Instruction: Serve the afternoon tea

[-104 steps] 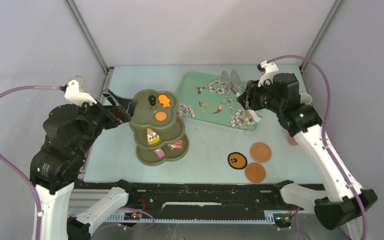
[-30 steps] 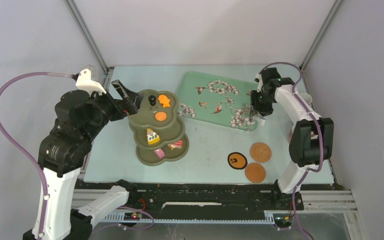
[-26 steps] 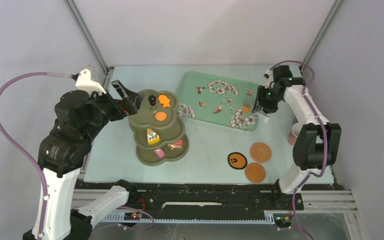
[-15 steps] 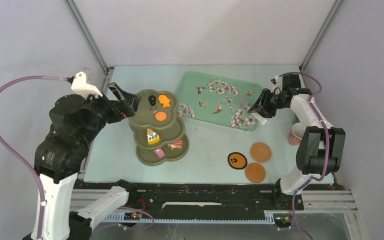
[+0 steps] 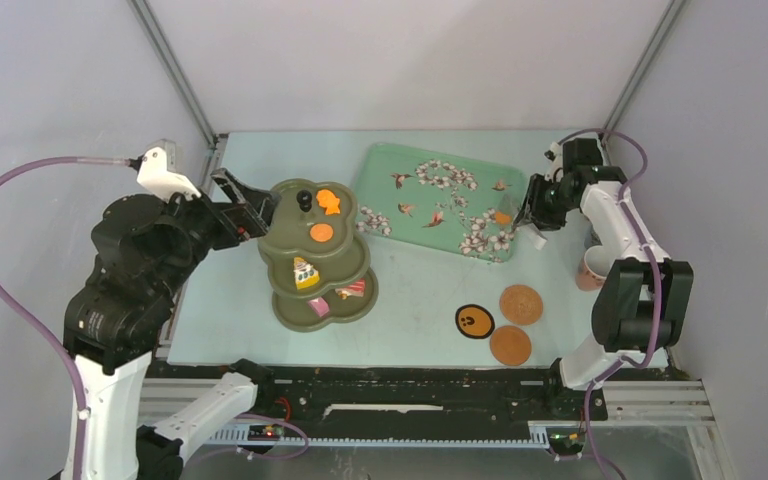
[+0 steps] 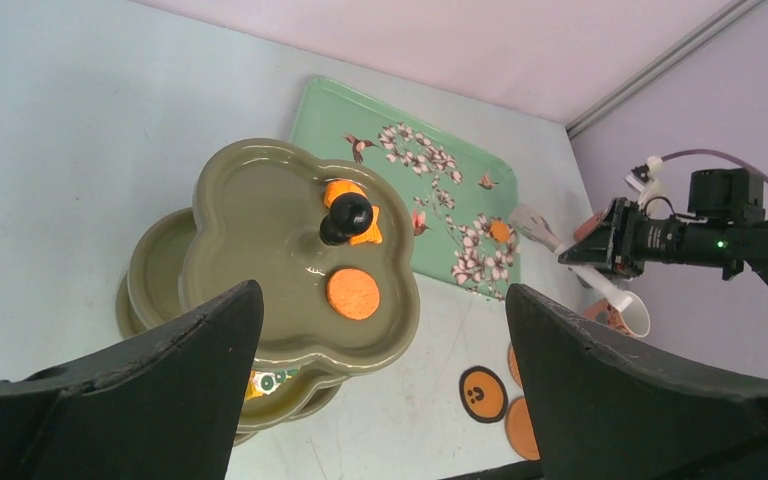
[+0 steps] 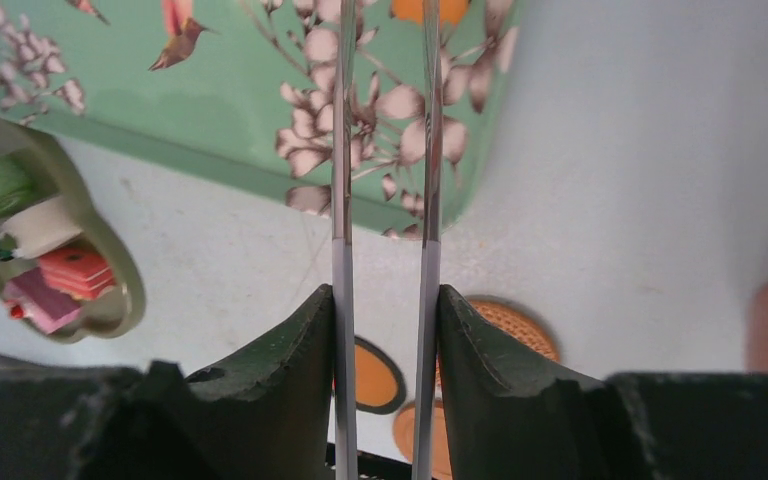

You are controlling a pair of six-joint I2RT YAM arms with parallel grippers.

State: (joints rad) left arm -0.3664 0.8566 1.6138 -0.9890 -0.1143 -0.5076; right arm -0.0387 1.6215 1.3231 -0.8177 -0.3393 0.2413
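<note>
The olive-green three-tier stand (image 5: 290, 235) holds two orange pastries on top (image 5: 322, 232), a yellow one (image 5: 305, 272) in the middle, and pink and red ones (image 5: 352, 290) at the bottom. My left gripper (image 5: 247, 203) is open and empty beside the stand's top tier. My right gripper (image 5: 538, 205) (image 7: 385, 310) is shut on the metal tongs (image 7: 340, 200). Their tips reach an orange pastry (image 5: 503, 216) (image 6: 500, 231) on the tray's right end; I cannot tell if they touch it. A cup (image 5: 595, 268) stands at the right edge. Three coasters (image 5: 474, 321) (image 5: 521, 304) (image 5: 511, 345) lie in front.
The mint-green floral tray (image 5: 420, 195) lies behind and right of the stand. The right arm's links run along the table's right edge by the cup. Cage posts stand at the back corners.
My right gripper has swung right with the tongs, from over the tray's right end to just past its edge. The left arm has shifted slightly, still by the stand.
</note>
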